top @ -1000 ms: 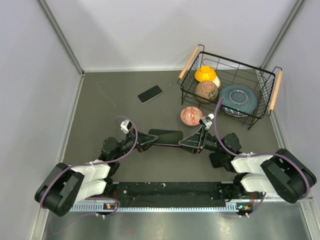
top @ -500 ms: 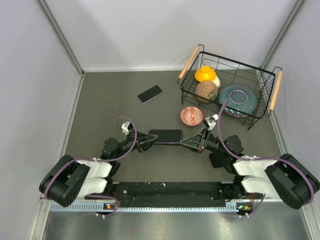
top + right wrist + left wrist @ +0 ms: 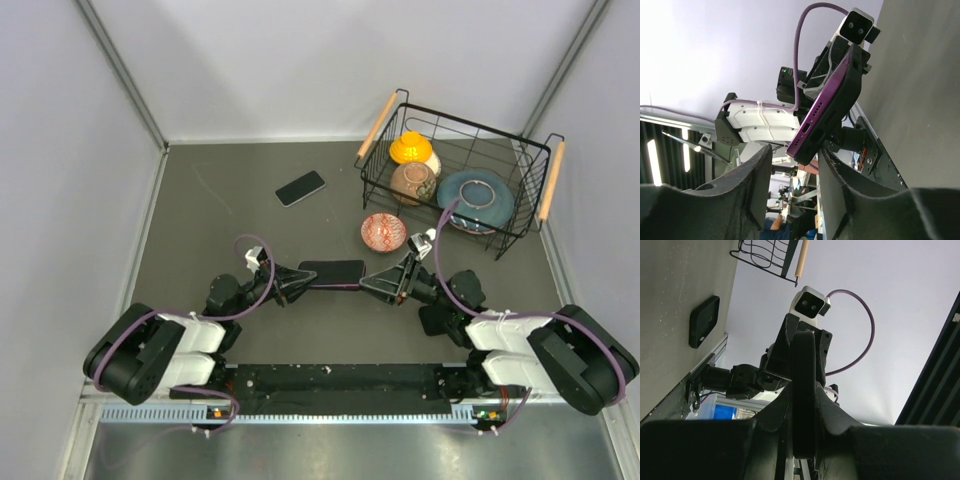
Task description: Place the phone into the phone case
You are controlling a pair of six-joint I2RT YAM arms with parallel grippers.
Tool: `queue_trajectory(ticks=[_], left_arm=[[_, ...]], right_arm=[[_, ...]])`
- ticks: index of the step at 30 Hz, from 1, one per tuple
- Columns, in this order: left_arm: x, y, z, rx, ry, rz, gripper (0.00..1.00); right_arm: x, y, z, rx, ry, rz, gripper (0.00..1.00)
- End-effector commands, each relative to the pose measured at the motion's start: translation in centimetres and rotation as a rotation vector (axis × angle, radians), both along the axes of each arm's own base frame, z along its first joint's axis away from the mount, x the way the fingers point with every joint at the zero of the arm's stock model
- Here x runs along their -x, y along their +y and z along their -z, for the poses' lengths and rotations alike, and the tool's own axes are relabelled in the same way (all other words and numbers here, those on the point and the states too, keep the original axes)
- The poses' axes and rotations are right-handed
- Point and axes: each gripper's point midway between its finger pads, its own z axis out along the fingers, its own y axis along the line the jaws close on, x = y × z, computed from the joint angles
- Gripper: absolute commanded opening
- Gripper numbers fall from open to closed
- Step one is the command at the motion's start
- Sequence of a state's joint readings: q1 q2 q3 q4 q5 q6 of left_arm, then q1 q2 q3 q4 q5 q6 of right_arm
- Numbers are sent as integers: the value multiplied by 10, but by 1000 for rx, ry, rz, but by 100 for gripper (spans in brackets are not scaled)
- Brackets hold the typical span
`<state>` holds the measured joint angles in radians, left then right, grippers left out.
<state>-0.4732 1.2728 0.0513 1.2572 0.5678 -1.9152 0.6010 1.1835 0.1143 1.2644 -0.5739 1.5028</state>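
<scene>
Phone: purple phone (image 3: 821,114), held between the two arms near the middle of the table's (image 3: 200,220) front half and apparently lifted off it; its port end faces the right wrist camera
Case: black phone case (image 3: 849,92) lies along one face of the phone; whether the corners are fully seated cannot be told
Left gripper (image 3: 803,410): fingers pinching the far end of the case, which shows edge-on in its own camera
Right gripper (image 3: 795,155): fingers flank the port end; whether they press on it cannot be told
Step in hand: probably pushing the phone home into the case
Doing it well: hold the left pinch firm and level, push along the phone's length from the port end, and seat one corner before the next
Risk: an off-axis push could twist the phone out of the case lip
Around: a dark flat slab (image 3: 300,188) lies well apart up the table, and a red bowl (image 3: 383,232) sits just beside the wire basket (image 3: 455,125)
</scene>
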Motion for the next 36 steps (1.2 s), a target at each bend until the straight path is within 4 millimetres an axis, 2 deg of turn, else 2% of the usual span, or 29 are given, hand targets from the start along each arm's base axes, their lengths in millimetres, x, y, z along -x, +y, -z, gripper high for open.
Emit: queue_trajectory(ticks=[1,5,6,7,9,13,15,18,21,22,24,25,27,30,33,34,35,36], left_arm=[[35,6,-76,175,-379,79,0],[40,6,-79,175,-402,105,0],[40,5,-80,175,-406,108,0],[41,5,-81,177,-409,111,0],[43,4,-83,179,-420,128,0],[46,4,-89,188,-441,137,0],[47,5,-90,189,-448,140,0],[48,5,-88,185,-445,137,0],[47,5,-84,178,-436,135,0],[47,5,-83,175,-438,136,0],[47,4,-82,172,-440,136,10],[47,4,-82,169,-442,135,24],[48,3,-82,160,-465,143,52],[48,-1,-75,117,-475,166,60],[44,-5,-62,57,-457,170,56],[44,-5,-62,47,-467,171,47],[41,-8,-50,1,-436,176,41],[40,-10,-49,-16,-447,189,35]], right_arm=[[-5,-8,-65,-177,-233,71,39],[-6,-9,-64,-177,-231,84,38],[-7,-10,-64,-177,-229,88,41],[-8,-11,-64,-180,-227,99,48],[-8,-11,-64,-181,-221,102,54],[-12,-10,-61,-177,-199,105,55],[-12,-10,-61,-176,-198,105,51],[-11,-10,-59,-171,-194,103,36],[-8,-12,-57,-169,-198,103,26],[-8,-12,-58,-169,-202,105,17],[-5,-12,-60,-170,-212,94,10],[-5,-11,-61,-170,-214,89,2],[-4,-9,-63,-162,-214,72,0],[-4,-4,-59,-120,-200,48,0],[-3,-3,-54,-80,-198,42,0],[-2,-3,-53,-66,-201,40,0],[-2,-3,-53,-48,-223,44,0],[-1,-2,-50,-30,-226,40,3]])
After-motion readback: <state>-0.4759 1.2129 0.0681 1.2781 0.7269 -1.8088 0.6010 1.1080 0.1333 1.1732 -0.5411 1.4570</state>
